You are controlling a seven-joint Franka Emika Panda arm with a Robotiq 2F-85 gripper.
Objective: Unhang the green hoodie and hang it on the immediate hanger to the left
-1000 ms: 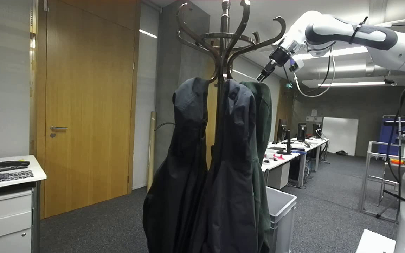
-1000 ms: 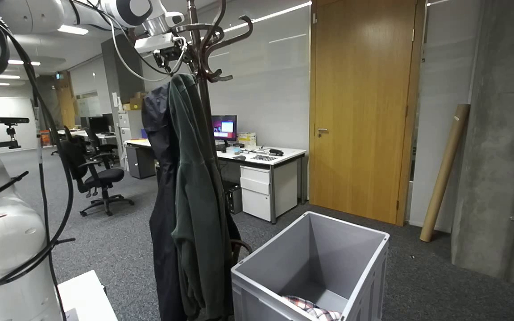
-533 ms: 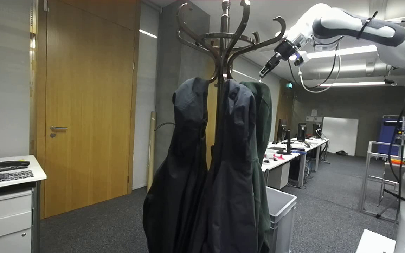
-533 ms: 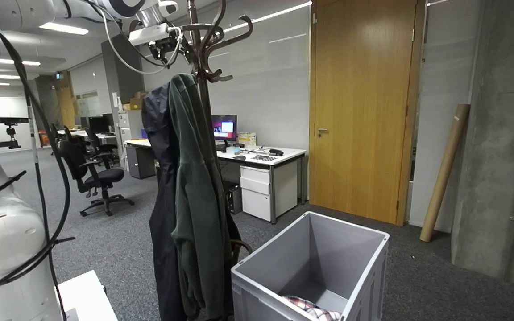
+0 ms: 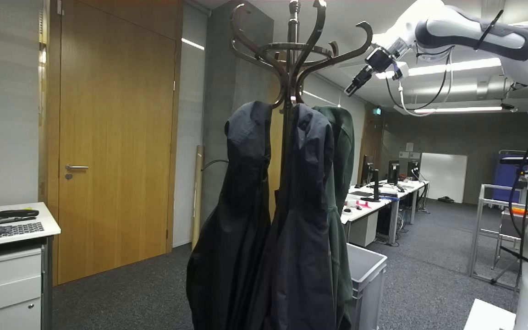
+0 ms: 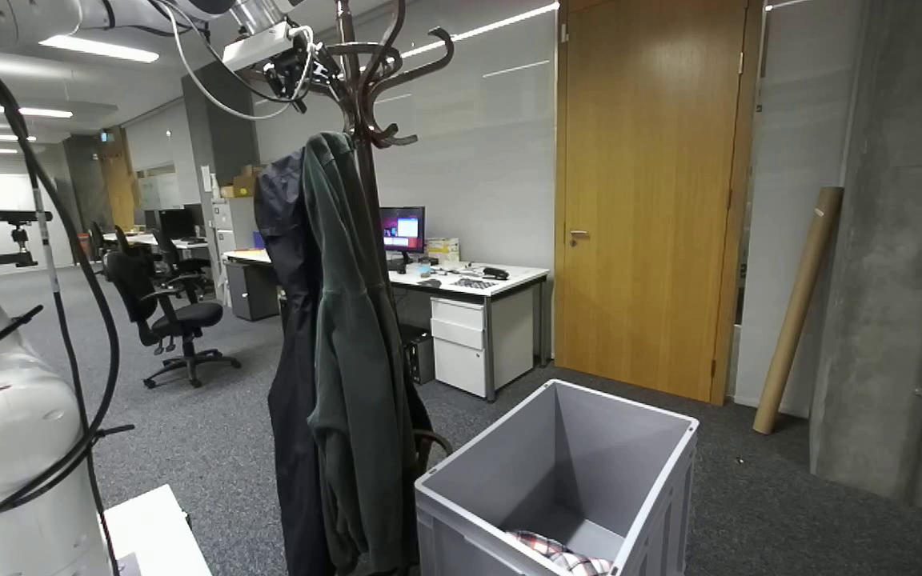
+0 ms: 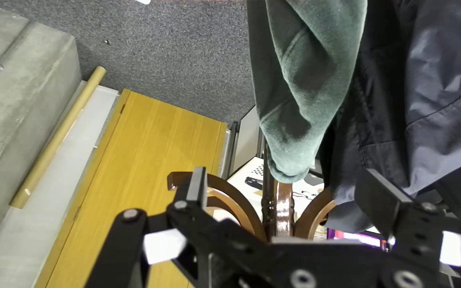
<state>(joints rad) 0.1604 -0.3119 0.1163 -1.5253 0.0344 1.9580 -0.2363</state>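
The dark-green hoodie (image 5: 344,151) hangs from the coat stand (image 6: 359,88) beside a dark coat in both exterior views. In the wrist view, which stands upside down, the top end of the hoodie (image 7: 294,148) lies ahead of the jaws against the stand's post. My gripper (image 5: 351,89) is above the hoodie, apart from it. Seen from the wrist, the gripper (image 7: 284,174) is wide open, with nothing held between its pads. The stand's curved hooks serve as hangers. A bare hook (image 7: 230,196) curves out on one side of the hoodie; the dark coat covers the hook on the other.
Two dark coats, a nearer coat (image 5: 303,220) and a farther coat (image 5: 245,183), hang on the stand. An upper hook (image 5: 360,43) reaches out close to the gripper. A grey bin (image 6: 549,448) holding a checked cloth stands beside the hoodie. Cables (image 6: 181,72) loop from the arm.
My gripper has risen and drawn back from the hoodie's top, toward the robot's base. It stays open. The hoodie and the coats hang as before.
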